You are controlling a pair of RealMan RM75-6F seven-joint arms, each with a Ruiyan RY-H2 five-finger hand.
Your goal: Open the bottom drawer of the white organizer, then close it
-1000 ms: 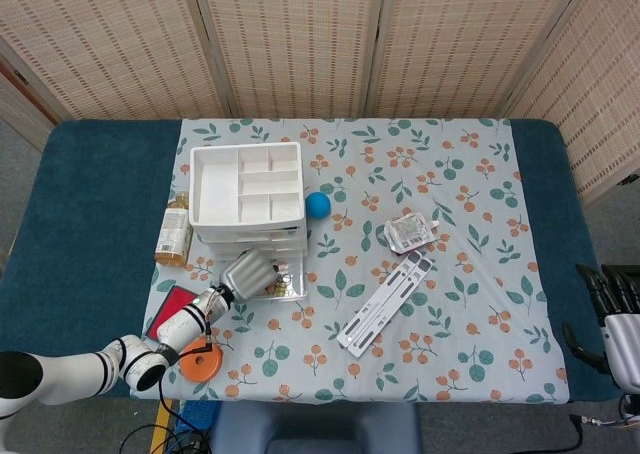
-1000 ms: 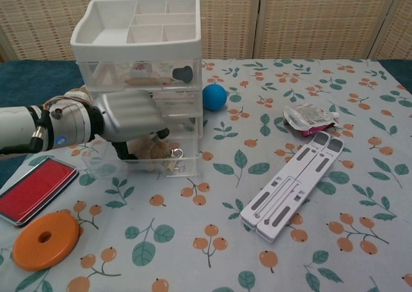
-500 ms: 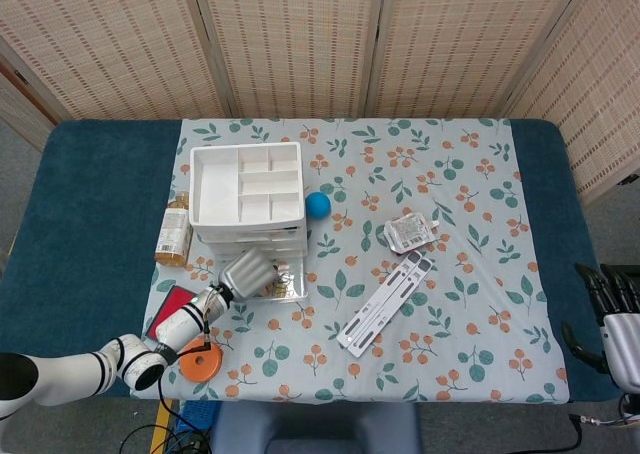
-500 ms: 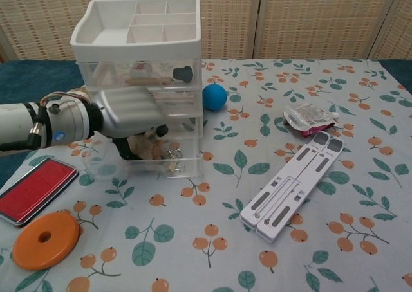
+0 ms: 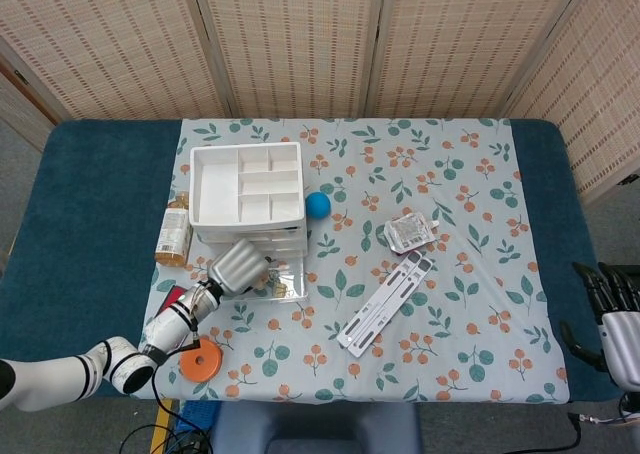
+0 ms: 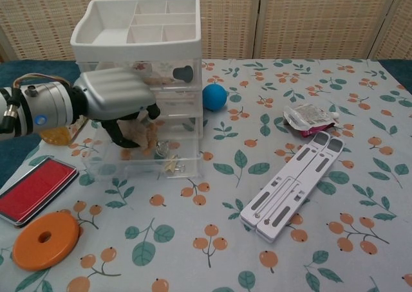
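On the floral cloth (image 6: 309, 240), toward its left side, sits the organizer (image 6: 145, 80): white divided tray on top, clear plastic drawers below. Bottom drawer (image 6: 143, 166) is pulled out a bit, with some small metal bits and tan stuff inside. Left hand (image 6: 114, 99), smooth silver shell with dark fingers, hangs over that open drawer with fingers curled down into it; they're gripping the tan stuff. Right hand (image 5: 612, 324) is parked off the table's far right edge, dark fingers apart, holding nothing. Also around: one blue ball (image 6: 214, 96), one orange ring (image 6: 45, 240), one flat red case (image 6: 35, 189), one crinkly pouch (image 6: 308, 119), one white folding stand (image 6: 296, 186), one amber bottle (image 5: 175, 232).
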